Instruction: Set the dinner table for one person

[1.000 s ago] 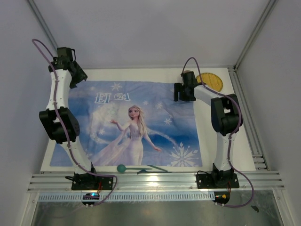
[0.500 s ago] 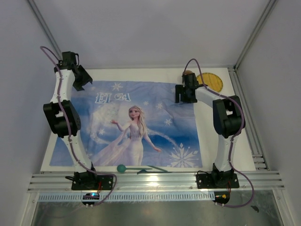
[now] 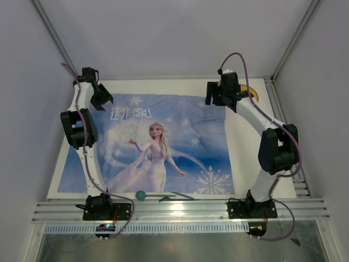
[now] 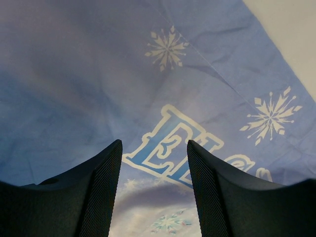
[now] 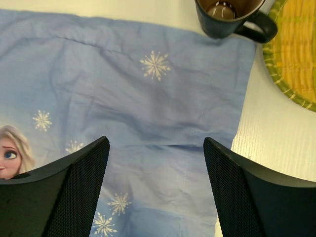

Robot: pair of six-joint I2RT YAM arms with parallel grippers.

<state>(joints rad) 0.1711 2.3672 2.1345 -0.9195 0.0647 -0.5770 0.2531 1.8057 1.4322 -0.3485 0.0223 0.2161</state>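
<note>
The left gripper [image 4: 154, 148], released and empty, hangs over the far-left corner of the blue cloth [image 3: 163, 136]. The right gripper [image 5: 155, 143], likewise released, hangs over its far-right corner near the mug [image 5: 224, 15].

Blue cloth [image 3: 185, 123], dark mug [image 5: 219, 27], yellow woven mat [image 5: 296, 49]

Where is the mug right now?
In the right wrist view the dark mug stands at the top, at the far right corner of the blue cloth, its handle toward the yellow woven mat.
</note>
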